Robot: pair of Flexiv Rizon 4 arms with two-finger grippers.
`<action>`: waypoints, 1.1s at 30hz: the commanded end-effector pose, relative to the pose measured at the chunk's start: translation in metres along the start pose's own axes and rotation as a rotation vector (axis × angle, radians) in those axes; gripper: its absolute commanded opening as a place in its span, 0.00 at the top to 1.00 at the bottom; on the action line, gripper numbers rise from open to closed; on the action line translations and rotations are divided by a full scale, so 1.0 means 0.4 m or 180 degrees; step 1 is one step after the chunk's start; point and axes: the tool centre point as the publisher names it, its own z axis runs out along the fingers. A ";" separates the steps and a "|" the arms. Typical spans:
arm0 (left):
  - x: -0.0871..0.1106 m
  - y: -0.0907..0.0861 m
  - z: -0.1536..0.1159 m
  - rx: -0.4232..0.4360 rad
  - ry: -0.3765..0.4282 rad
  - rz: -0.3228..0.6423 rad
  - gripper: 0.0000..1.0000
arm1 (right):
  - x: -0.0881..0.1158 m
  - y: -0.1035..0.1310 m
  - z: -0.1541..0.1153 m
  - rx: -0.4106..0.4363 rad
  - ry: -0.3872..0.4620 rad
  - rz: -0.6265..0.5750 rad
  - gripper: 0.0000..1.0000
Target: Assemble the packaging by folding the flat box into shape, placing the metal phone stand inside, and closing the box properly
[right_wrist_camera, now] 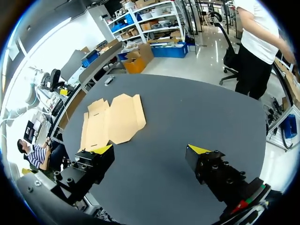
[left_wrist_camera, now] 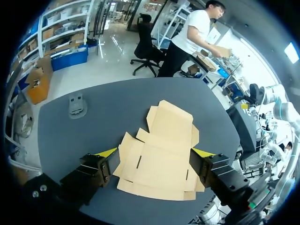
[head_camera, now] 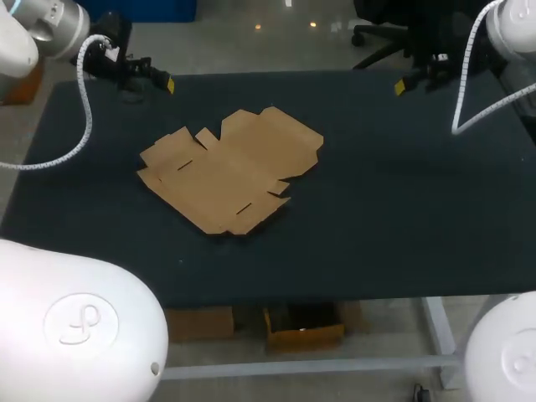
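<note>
Flat cardboard box (head_camera: 230, 167) lies unfolded left of centre on the dark tabletop (head_camera: 402, 193). The metal phone stand (left_wrist_camera: 77, 105) sits well apart near the far left corner. Left claw (left_wrist_camera: 155, 152) and right claw (right_wrist_camera: 150, 149) hang wide open above the tabletop, holding nothing.

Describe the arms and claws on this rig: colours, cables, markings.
The left arm and right arm have glossy white rounded housings, each trailing a white coiled cable. An embossed round emblem marks the near left housing. The left claw and right claw are blocky black with bright yellow tips.
</note>
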 end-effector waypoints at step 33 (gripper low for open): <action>-0.172 0.115 0.148 -0.1494 0.0382 0.0633 0.00 | 0.042 -0.146 0.065 0.0723 0.0115 0.0956 0.00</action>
